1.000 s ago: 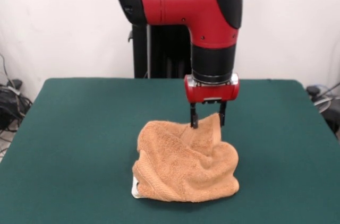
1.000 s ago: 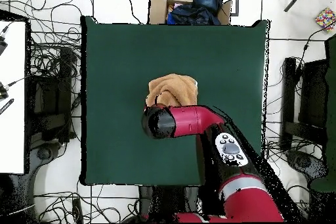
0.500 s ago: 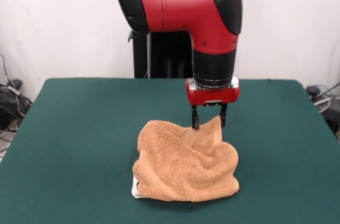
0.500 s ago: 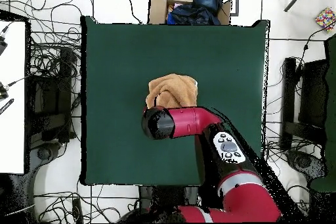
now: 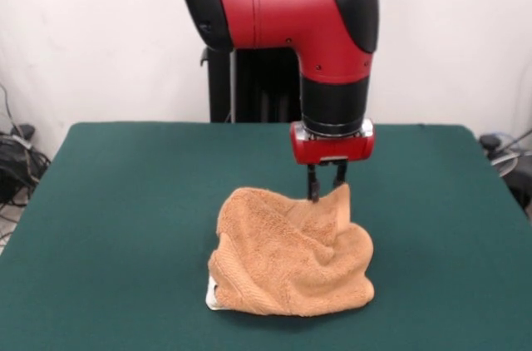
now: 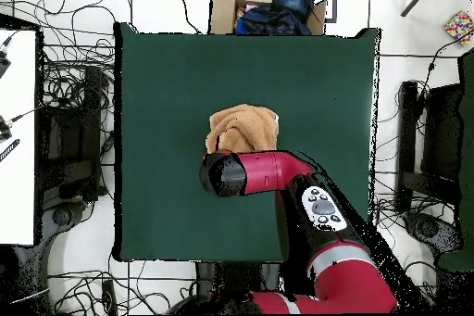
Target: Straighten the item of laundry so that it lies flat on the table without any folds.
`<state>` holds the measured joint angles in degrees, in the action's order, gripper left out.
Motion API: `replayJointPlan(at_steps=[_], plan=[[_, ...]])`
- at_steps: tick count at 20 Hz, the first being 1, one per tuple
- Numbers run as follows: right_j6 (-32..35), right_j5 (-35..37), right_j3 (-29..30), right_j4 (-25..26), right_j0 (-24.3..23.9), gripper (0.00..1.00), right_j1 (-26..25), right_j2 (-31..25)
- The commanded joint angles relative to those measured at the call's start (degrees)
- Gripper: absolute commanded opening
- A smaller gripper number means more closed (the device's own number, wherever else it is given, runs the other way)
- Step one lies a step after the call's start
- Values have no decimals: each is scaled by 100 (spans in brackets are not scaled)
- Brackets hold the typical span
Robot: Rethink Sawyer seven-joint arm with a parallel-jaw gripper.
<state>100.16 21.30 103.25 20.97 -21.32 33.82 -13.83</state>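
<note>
Front view: black two-fingered claw is closing on a raised peak of the crumpled orange-tan terry towel; fingers only partly closed. Likely to be gripped there for pulling folds flat across the dark green felt worktop.

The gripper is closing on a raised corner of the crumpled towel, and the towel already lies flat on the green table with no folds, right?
Not flat. The front view shows the towel bunched in a heap with deep folds on the table. The gripper is still closing on its raised corner.
</note>
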Motion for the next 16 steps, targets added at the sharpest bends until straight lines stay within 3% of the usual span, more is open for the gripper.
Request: replayJointPlan(at_steps=[1, 16], plan=[[217, -149, -17, 192, 67, 0, 127, -278], [300, -4, 122, 65, 105, 0, 325, -288]])
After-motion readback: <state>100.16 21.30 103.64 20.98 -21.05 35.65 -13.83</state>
